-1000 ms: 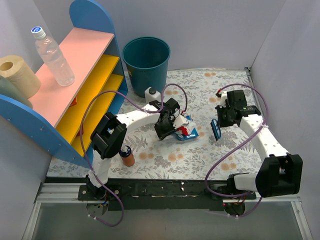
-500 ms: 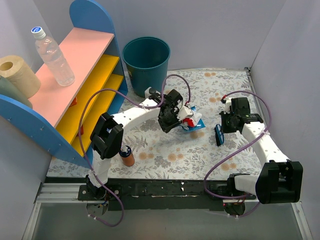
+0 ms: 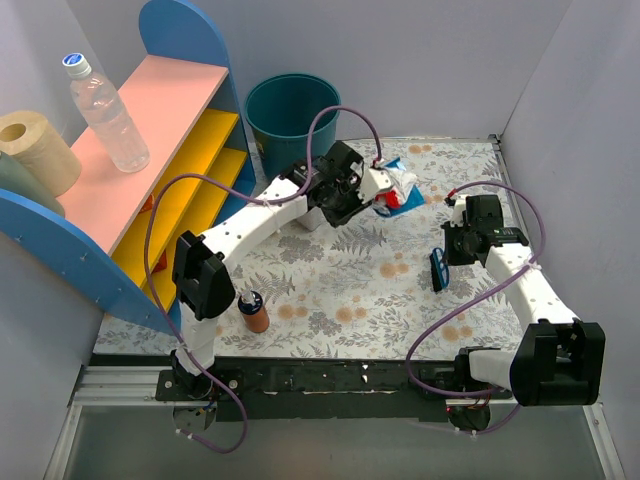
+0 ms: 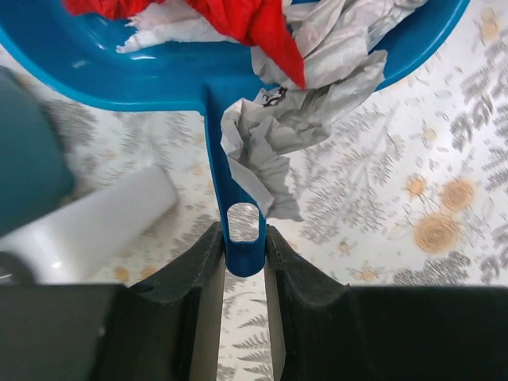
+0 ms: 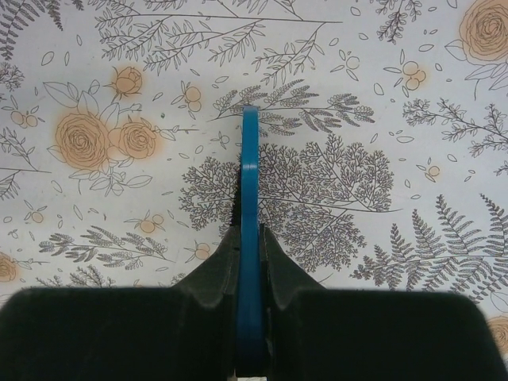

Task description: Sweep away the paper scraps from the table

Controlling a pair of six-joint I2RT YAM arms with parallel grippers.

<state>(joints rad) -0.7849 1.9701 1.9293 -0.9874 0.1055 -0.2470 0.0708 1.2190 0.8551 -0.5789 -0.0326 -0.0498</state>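
My left gripper [image 4: 243, 248] is shut on the handle of the blue dustpan [image 4: 103, 67], which is lifted above the table [image 3: 400, 290]. Red, white and silver-grey paper scraps [image 4: 294, 63] lie piled in the pan, and one grey wad hangs over its rim. In the top view the dustpan [image 3: 393, 190] with the scraps [image 3: 388, 183] hangs to the right of the teal bin [image 3: 290, 120], with my left gripper [image 3: 352, 192] to the left of it. My right gripper [image 5: 249, 238] is shut on the blue hand brush [image 5: 250, 182], held over the table at the right [image 3: 438, 268].
A white bottle [image 4: 95, 222] stands under my left arm near the bin. A small brown bottle [image 3: 254, 312] stands at the front left. The pink-and-yellow shelf unit [image 3: 150, 160] with a water bottle [image 3: 105, 100] and a paper roll [image 3: 38, 150] fills the left side.
My left gripper has lifted the loaded dustpan off the table and carried it back and to the right, closer to the bin. My right gripper with the brush has drawn slightly right, then held still.
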